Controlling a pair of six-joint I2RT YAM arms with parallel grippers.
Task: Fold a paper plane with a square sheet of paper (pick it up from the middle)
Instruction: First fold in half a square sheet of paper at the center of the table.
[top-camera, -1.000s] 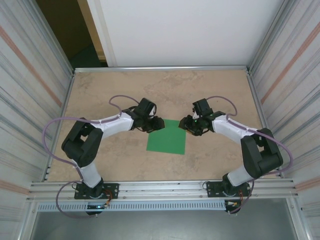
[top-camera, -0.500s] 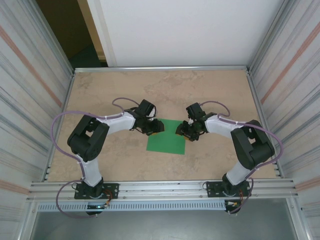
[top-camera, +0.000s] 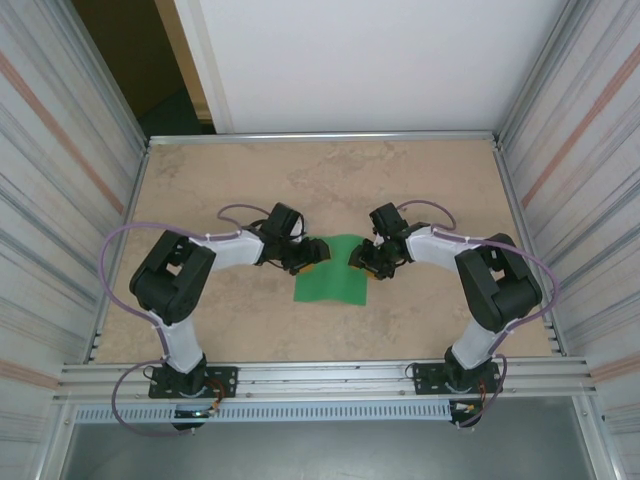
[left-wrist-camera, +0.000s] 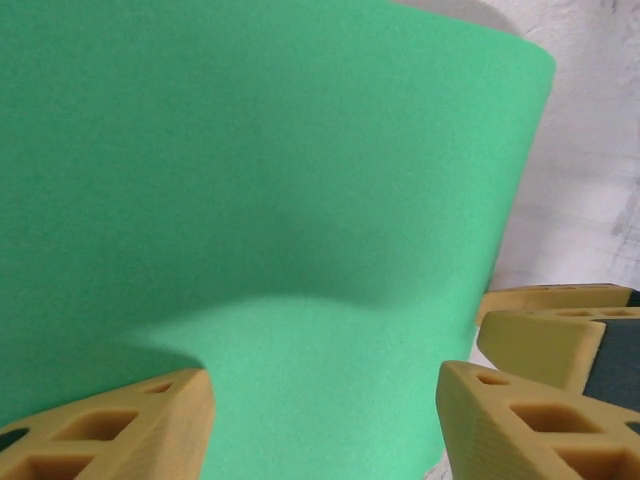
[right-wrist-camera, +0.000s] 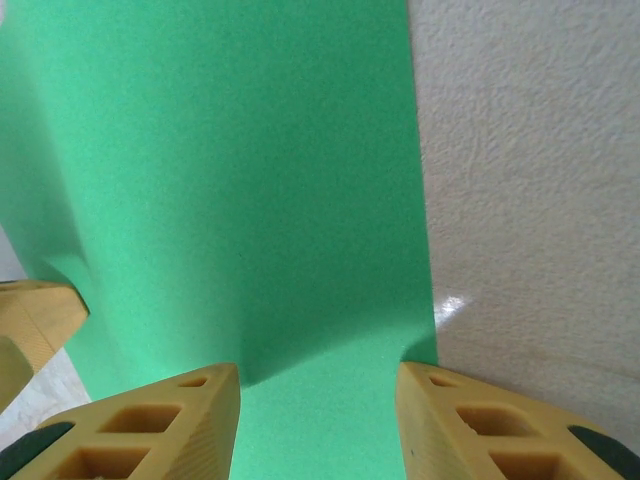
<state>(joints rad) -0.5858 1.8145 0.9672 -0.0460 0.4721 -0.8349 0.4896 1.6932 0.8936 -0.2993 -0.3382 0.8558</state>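
Observation:
The square sheet of paper (top-camera: 333, 278) is bright green and lies mid-table, its far part arched up off the surface between the two grippers. My left gripper (top-camera: 313, 255) sits at the sheet's far left corner. In the left wrist view its gripper (left-wrist-camera: 325, 405) is open, with the sheet of paper (left-wrist-camera: 270, 180) spanning the gap between the fingers. My right gripper (top-camera: 361, 258) is at the far right corner. In the right wrist view its gripper (right-wrist-camera: 318, 395) is open over the green sheet of paper (right-wrist-camera: 240, 180). The paper plane is out of view.
The beige tabletop (top-camera: 330, 180) is ringed by a metal rail (top-camera: 320, 135) and corrugated side walls. The right gripper's yellow fingertip (left-wrist-camera: 555, 330) shows in the left wrist view, close across the sheet. Bare table (right-wrist-camera: 530, 180) lies right of the paper.
Both grippers have moved down onto the sheet's far corners. The sheet's far part has bulged upward between them. The left gripper has opened wider.

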